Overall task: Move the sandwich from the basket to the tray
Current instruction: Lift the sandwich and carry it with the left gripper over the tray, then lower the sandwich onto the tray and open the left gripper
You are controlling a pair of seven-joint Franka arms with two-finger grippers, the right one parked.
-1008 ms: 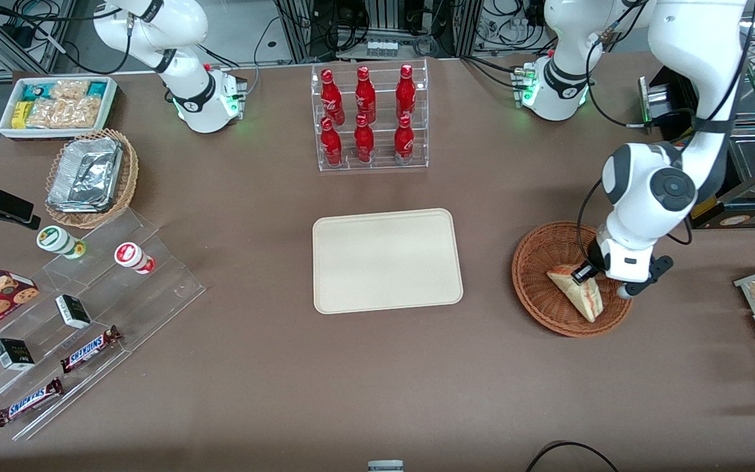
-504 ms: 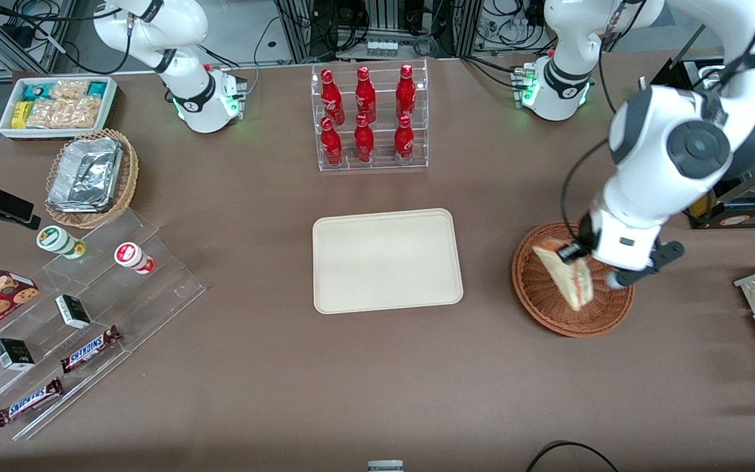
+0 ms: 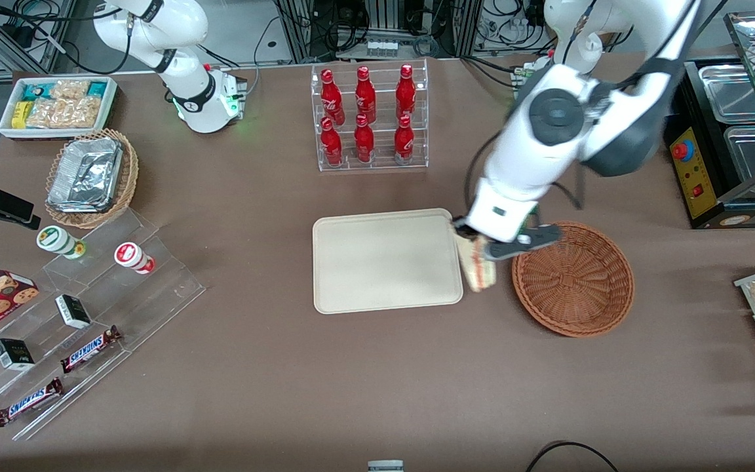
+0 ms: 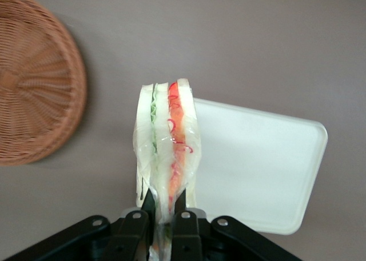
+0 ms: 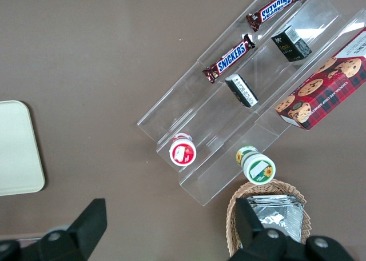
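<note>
The sandwich (image 3: 478, 269), a clear-wrapped triangular wedge of pale bread with red and green filling, hangs in the air over the brown bench (image 3: 351, 367), between the flat cream rectangular plastic tray (image 3: 384, 262) and the round reddish-brown wicker basket (image 3: 574, 278). The left gripper (image 4: 164, 215) has its black fingers (image 4: 180, 222) clenched on the wedge's upper end. A clear rack of red bottles (image 3: 367, 118) stands farther from the front camera than the tray. In the front view the gripper hides the sandwich's top.

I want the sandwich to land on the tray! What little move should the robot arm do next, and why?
Probably carry it a bit farther over the tray. The gripper holds the sandwich hanging at the tray's rim nearest the basket, not yet over the tray's middle.
</note>
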